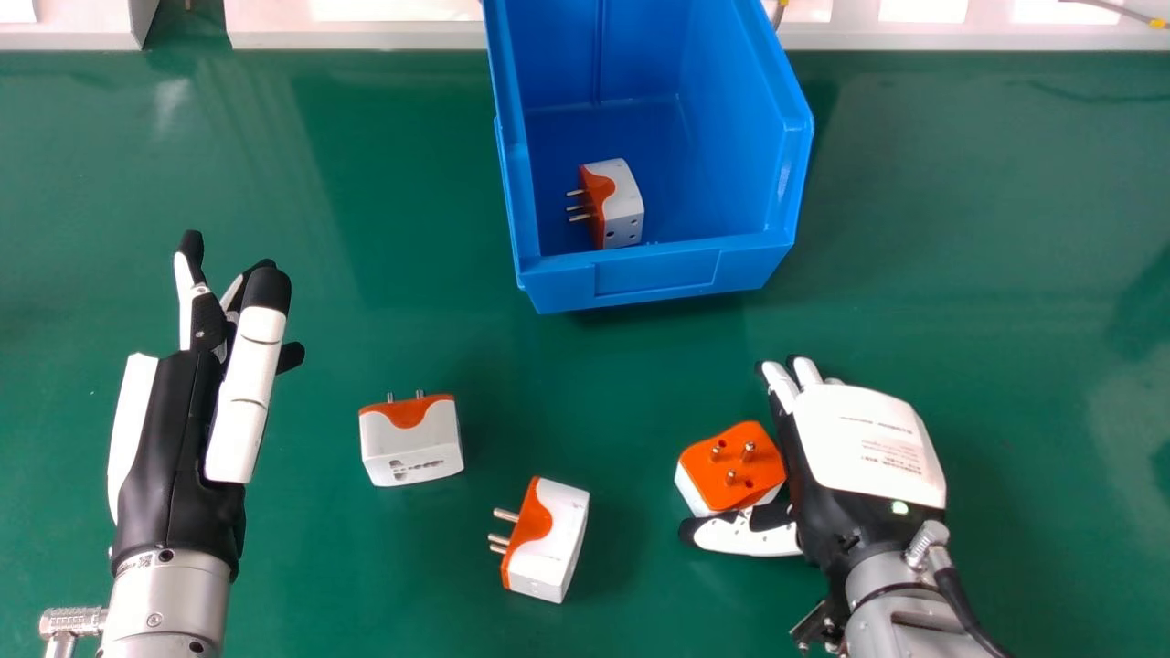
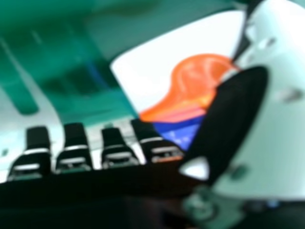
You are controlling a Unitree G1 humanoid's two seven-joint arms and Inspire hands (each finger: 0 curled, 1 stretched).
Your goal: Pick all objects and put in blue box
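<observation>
1 blue box (image 1: 654, 277) holds 1 adapter (image 1: 625, 203); 3 more adapters (image 1: 413, 445) are outside.

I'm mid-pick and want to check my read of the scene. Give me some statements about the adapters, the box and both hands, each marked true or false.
1. The adapter by the right hand has its pins pointing up. True.
2. The left hand is gripping an adapter. False: it is open and holds nothing.
3. The white-and-orange adapter inside the blue box has its pins toward the head view's left. True.
4. Four adapters are outside the box. False: there are three, the left one, the middle one and the right one.
5. The left one and the middle one lie apart. True.
</observation>
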